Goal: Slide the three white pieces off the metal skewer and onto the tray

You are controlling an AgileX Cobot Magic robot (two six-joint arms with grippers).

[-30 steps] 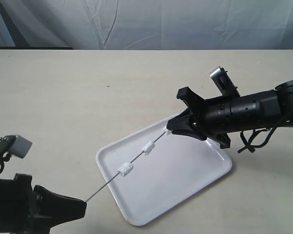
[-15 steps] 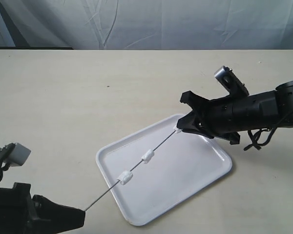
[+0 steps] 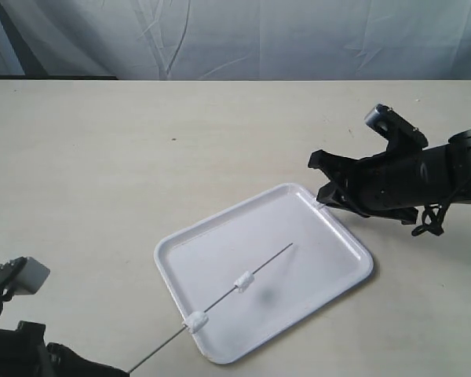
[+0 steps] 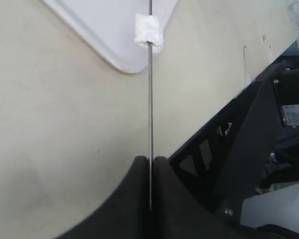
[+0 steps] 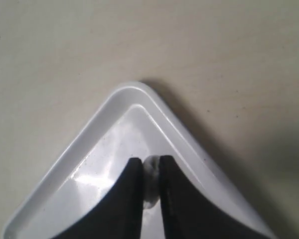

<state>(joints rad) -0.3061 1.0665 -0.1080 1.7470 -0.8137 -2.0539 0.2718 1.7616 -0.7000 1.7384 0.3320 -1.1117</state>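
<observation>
The white tray (image 3: pixel 322 271) lies on the table right of centre. Above it slants the thin metal skewer (image 3: pixel 271 261), its near end pinched in my shut left gripper (image 4: pixel 150 160) at the lower left. Two white pieces ride on the skewer: one (image 3: pixel 242 281) over the tray, one (image 3: pixel 195 320) at the tray's near rim, also seen in the left wrist view as a white piece (image 4: pixel 148 32). My right gripper (image 3: pixel 323 196) hovers at the tray's far corner, off the skewer, shut on the third white piece (image 5: pixel 150 172) above the tray corner (image 5: pixel 134 94).
The beige table (image 3: pixel 141 157) spreads around the tray, with a pale cloth backdrop (image 3: pixel 235 39) behind its far edge. The left arm's black frame (image 4: pixel 239 149) fills one side of its wrist view.
The right gripper drew back to the right with one white piece, which came off the skewer tip. The left gripper pulled the skewer down-left, carrying the other two pieces toward the near rim.
</observation>
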